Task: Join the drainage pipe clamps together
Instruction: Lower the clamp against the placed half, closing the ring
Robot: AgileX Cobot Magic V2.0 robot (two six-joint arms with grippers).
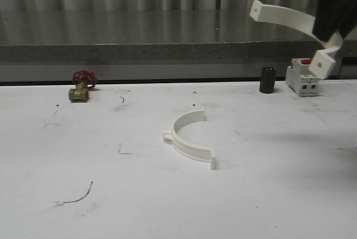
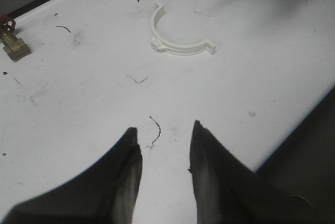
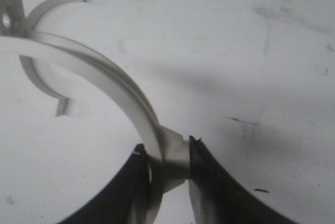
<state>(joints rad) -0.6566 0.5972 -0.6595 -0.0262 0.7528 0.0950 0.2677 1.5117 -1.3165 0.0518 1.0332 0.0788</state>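
Right tool (image 3: 166, 164) clamps one half-ring (image 3: 112, 85) by the middle of its arc, left tool (image 2: 163, 148) open; lower tab-to-tab onto the half-ring below (image 3: 39, 77).

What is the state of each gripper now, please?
Left gripper: open, holding nothing, above the table.
Right gripper: closed on the middle of the raised clamp half.

No readable text, labels, brands or numbers anywhere, white breaker (image 1: 302, 80) with red top too small and blurred to show any lettering, bench (image 1: 111, 194) bearing only scuff marks
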